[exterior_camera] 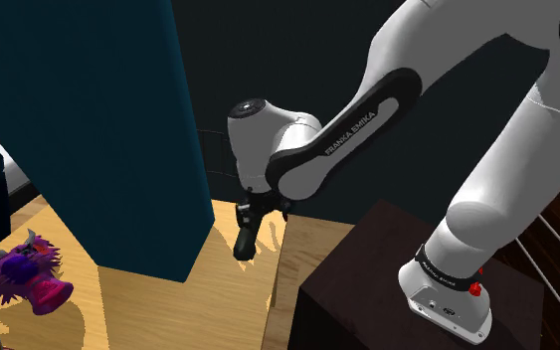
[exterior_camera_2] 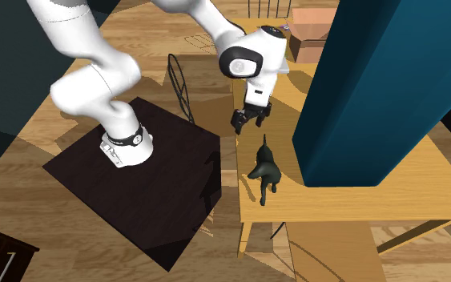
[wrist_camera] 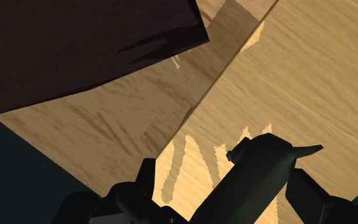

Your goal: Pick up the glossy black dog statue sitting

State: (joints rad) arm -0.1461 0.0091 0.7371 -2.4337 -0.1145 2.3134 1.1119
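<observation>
I have not picked up the dog yet. My claw [exterior_camera_2: 250,122] is open, its two fingers [wrist_camera: 130,198] wide apart with nothing in them. The black dog statue [exterior_camera_2: 263,167] stands on the wooden desk [exterior_camera_2: 360,200] just under my claw. In the wrist view it lines up with the gap between my fingers, but they do not seem to touch it. So I think the reaching is nearly done. Left to do: go down a bit, squeeze, and lift. My arm bends out from its stand [exterior_camera_2: 135,192] and my wrist turns down, so the claw points at the desk, with a big blue block [exterior_camera_2: 376,88] close beside it.
</observation>
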